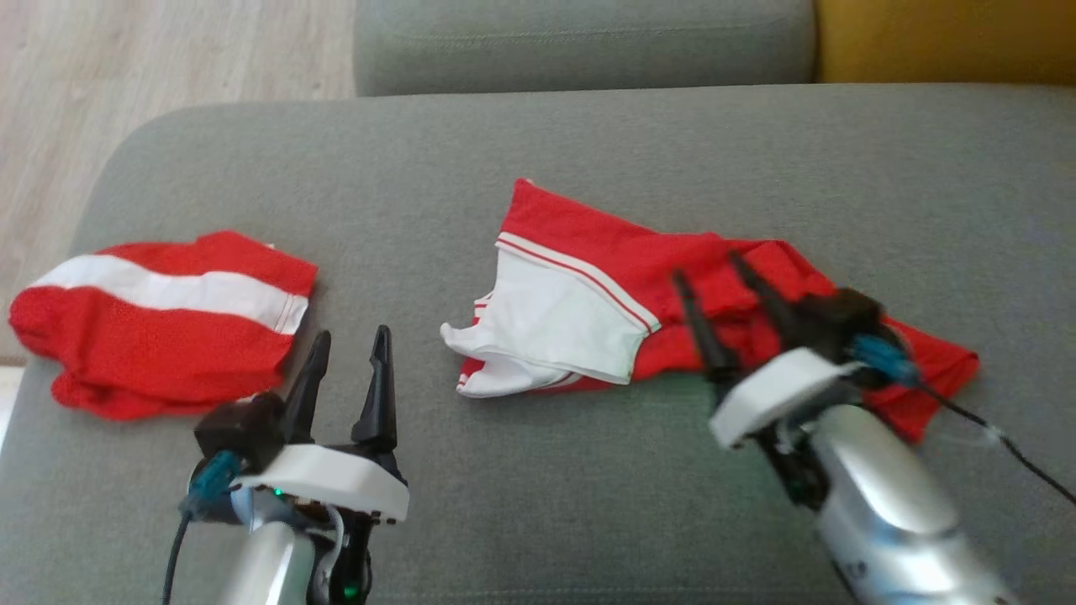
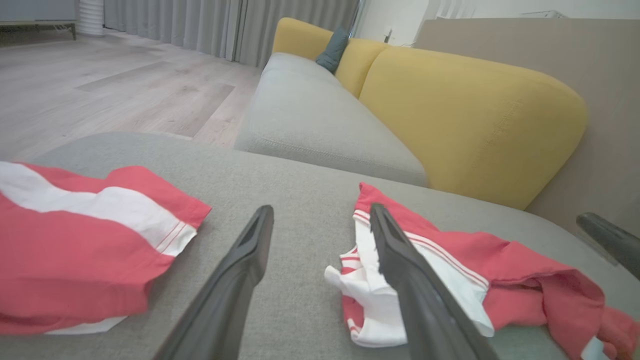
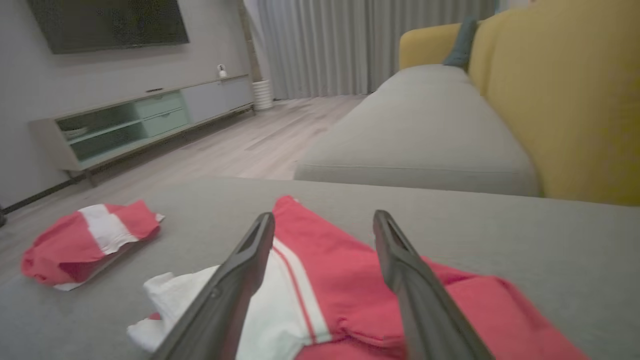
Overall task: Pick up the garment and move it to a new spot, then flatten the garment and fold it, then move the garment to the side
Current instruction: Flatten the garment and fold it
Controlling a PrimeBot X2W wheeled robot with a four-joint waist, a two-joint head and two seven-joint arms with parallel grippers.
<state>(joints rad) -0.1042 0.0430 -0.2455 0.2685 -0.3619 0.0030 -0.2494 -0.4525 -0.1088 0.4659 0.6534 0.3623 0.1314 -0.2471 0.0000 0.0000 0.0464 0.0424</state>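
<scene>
A red and white garment (image 1: 588, 294) lies crumpled in the middle of the grey cushion (image 1: 521, 143), its white part turned toward my left. My right gripper (image 1: 706, 267) hovers just over the garment's red part, jaws open, with nothing between them; the right wrist view shows red cloth (image 3: 345, 280) lying below the parted fingers of this gripper (image 3: 324, 216). My left gripper (image 1: 353, 334) stands open over bare cushion, between this garment and a second one. In the left wrist view, the gripper (image 2: 321, 209) is empty, with the garment (image 2: 450, 265) to its right.
A second red garment with a white band (image 1: 160, 323) lies bunched at the cushion's left edge. Wood floor (image 1: 126, 67) drops off beyond that edge. A grey sofa seat (image 1: 580, 42) and yellow backrest (image 1: 941, 38) lie behind. A low TV cabinet (image 3: 135, 120) stands across the room.
</scene>
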